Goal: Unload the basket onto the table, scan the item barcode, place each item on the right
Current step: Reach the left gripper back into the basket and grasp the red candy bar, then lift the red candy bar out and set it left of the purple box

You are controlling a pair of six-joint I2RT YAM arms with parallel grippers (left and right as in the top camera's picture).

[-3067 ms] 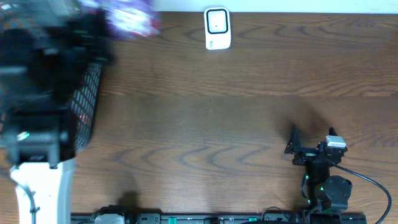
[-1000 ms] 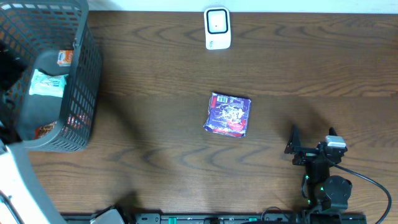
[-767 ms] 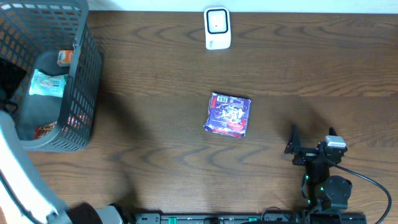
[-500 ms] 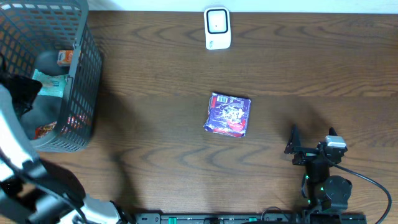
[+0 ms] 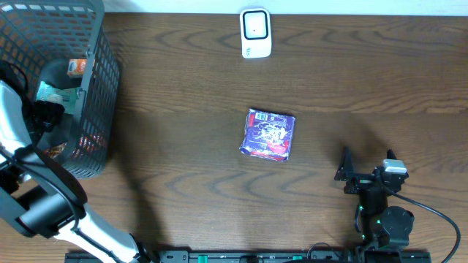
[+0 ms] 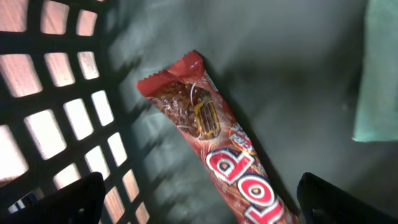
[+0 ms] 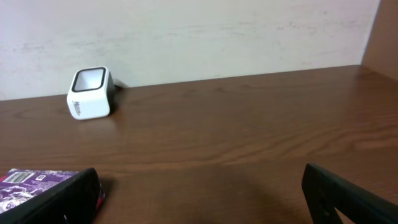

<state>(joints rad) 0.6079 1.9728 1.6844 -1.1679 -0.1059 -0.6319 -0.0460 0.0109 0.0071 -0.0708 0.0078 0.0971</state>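
A purple snack packet (image 5: pixel 269 135) lies flat mid-table, a barcode near its far edge; its corner shows in the right wrist view (image 7: pixel 34 183). The white scanner (image 5: pixel 255 33) stands at the back edge, also seen from the right wrist as the scanner (image 7: pixel 90 93). My left gripper (image 5: pixel 45 115) is down inside the grey basket (image 5: pixel 102 88), open, hovering over a red chocolate bar wrapper (image 6: pixel 217 155) that lies between its fingers (image 6: pixel 68 199) without touching them. My right gripper (image 5: pixel 365 162) rests open at the front right, holding nothing.
The basket also holds a teal packet (image 6: pixel 379 68) to the right of the red bar and an orange item (image 5: pixel 75 67) at the back. Its mesh wall (image 6: pixel 62 112) stands close on the left of my left gripper. A pale wall (image 7: pixel 199 31) runs behind the table.
The purple packet, blurred at the far left three seconds ago, has lain still mid-table for the last second. My left arm has swung down into the basket. The right arm has not moved.
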